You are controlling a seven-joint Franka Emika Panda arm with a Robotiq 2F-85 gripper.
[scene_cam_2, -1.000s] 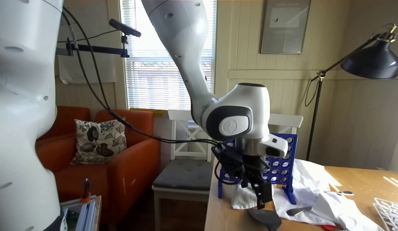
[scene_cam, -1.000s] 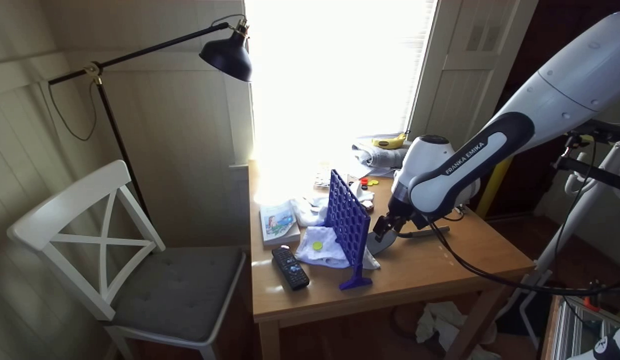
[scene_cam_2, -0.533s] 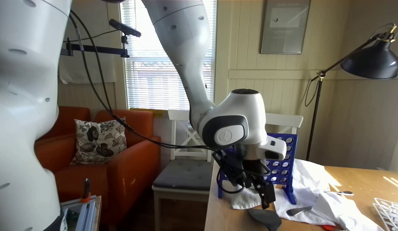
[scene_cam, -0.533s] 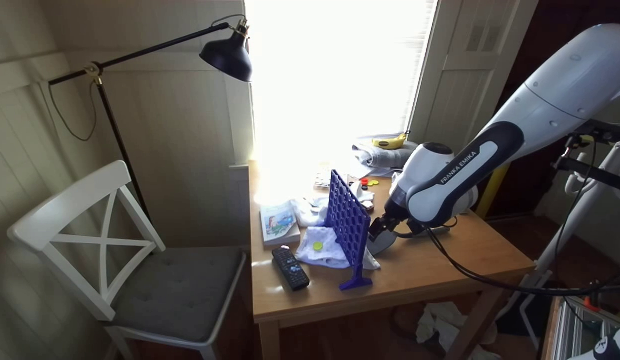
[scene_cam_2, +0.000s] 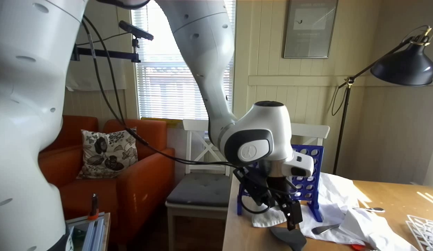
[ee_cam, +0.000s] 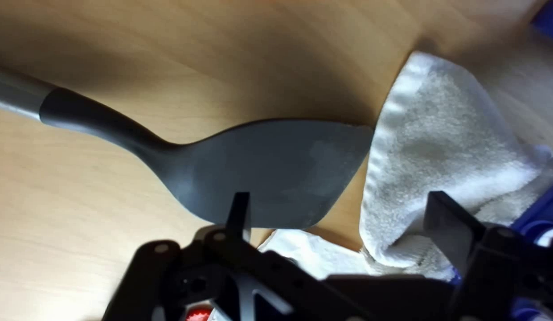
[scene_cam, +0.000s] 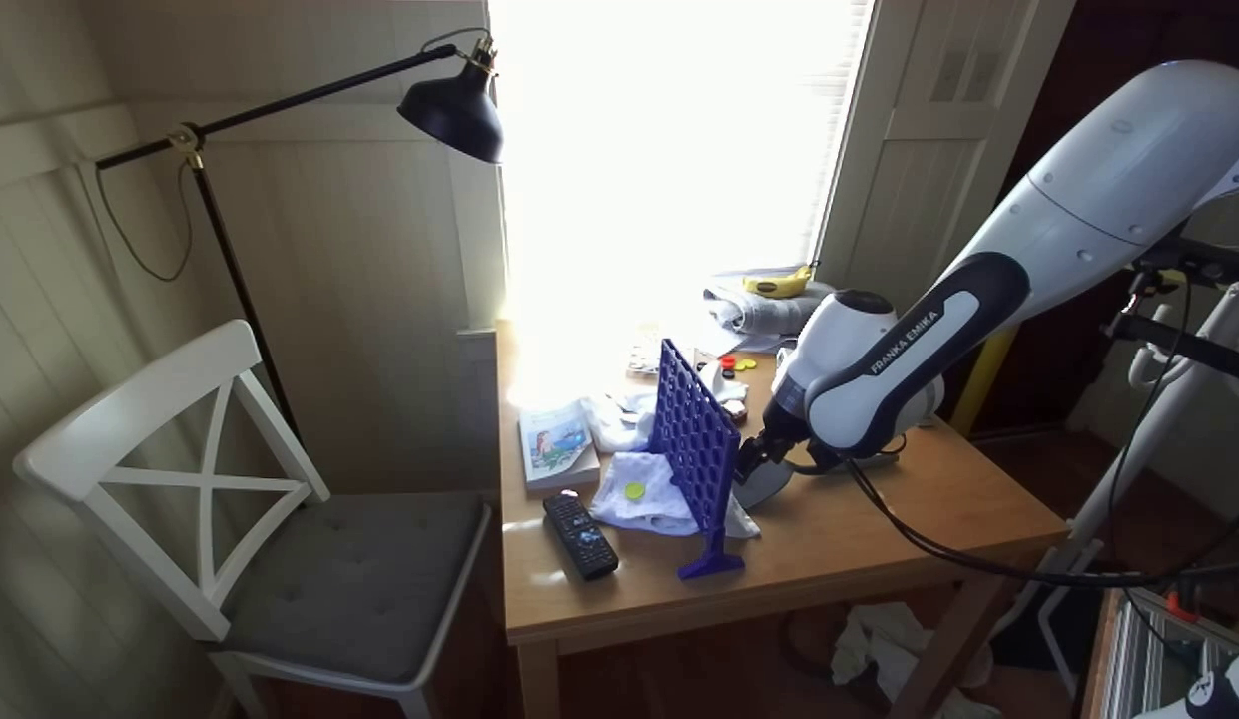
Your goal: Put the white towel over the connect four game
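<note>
The blue connect four rack [scene_cam: 694, 439] stands upright on the table; it also shows in an exterior view [scene_cam_2: 308, 174] and at the wrist view's right edge [ee_cam: 543, 214]. The white towel [scene_cam: 644, 499] lies crumpled under and on both sides of the rack, with a yellow disc [scene_cam: 634, 491] on it. Its near corner shows in an exterior view [scene_cam_2: 267, 219] and in the wrist view [ee_cam: 436, 133]. My gripper [ee_cam: 341, 196] is open and empty, pointing down beside the rack. In the wrist view, one finger overlaps the towel and the other overlaps the spatula [ee_cam: 267, 174].
The dark spatula lies beside the towel corner. White cloths [scene_cam_2: 335, 195] and a utensil [scene_cam_2: 324, 229] lie beyond the rack. A remote [scene_cam: 581, 537] and a book [scene_cam: 559, 444] lie on its far side. A rolled grey towel [scene_cam: 764, 312] with a banana [scene_cam: 777, 285] is at the back.
My gripper has moved a little lower and closer to the rack, the arm bending down with it. The towel, rack and spatula have not moved.
</note>
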